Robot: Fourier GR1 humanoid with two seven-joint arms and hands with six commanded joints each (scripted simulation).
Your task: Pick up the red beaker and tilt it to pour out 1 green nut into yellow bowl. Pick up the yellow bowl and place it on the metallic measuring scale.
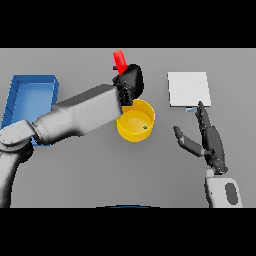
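Note:
My left hand (131,82) is shut on the red beaker (120,61), which sticks up and slightly left out of the fist, just behind the yellow bowl (131,131). A small green nut (145,127) lies inside the bowl, right of its middle. The left forearm reaches across from the left and covers the bowl's left rim. To the back right lies the flat, light metallic scale (188,89). My right hand (207,136) hovers open in front of the scale, right of the bowl, fingers pointing away and thumb spread toward the bowl.
A blue tray (31,95) stands at the left edge of the grey table, partly hidden behind my left arm.

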